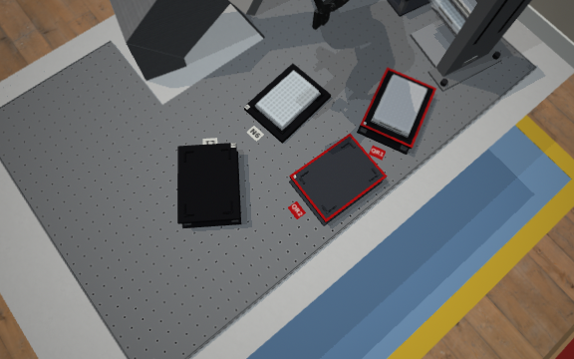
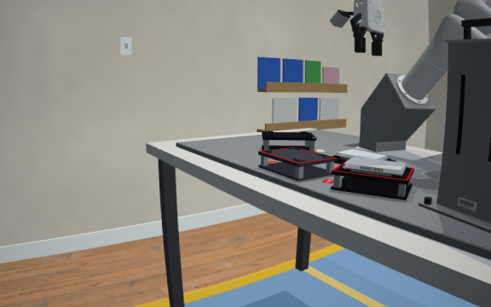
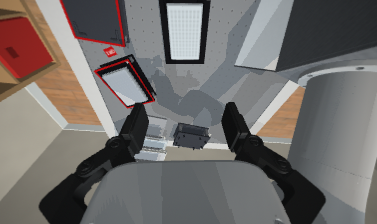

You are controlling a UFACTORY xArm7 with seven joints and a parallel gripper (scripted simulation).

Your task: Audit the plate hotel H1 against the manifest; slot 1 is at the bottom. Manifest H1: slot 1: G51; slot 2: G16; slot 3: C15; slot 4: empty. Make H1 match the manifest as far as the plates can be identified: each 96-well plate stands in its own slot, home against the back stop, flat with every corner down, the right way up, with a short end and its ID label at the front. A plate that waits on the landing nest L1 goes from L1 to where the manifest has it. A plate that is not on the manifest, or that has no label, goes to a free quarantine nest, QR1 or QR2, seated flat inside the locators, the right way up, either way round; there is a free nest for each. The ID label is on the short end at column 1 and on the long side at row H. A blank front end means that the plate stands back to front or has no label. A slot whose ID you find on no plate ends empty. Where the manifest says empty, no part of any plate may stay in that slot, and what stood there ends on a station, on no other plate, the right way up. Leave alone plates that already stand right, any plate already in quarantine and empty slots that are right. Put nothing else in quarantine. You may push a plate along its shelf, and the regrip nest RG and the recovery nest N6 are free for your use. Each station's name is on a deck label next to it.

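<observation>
My gripper [image 2: 367, 46] [image 3: 185, 111] [image 1: 321, 17] is open and empty, high above the back of the deck. A white 96-well plate [image 1: 287, 100] [image 3: 185, 32] [image 2: 358, 153] lies flat in the black nest by the N6 label [image 1: 255, 133]. A second plate [image 1: 400, 106] [image 3: 123, 85] [image 2: 374, 165] lies in the red-edged nest by the QR1 label [image 1: 377, 152]. The red-edged nest QR2 [image 1: 338, 177] [image 2: 297, 155] [image 3: 96, 20] holds nothing. The plate hotel [image 2: 480, 128] [image 1: 481, 30] stands at the right; its slots are hidden in these views.
A bare black nest [image 1: 208, 183] [image 2: 288, 136] stands to the left, with a small white label I cannot read. The robot's grey base [image 1: 167, 35] [image 2: 392, 115] is at the back. In the wrist view, small pale and dark objects show far below between the fingers.
</observation>
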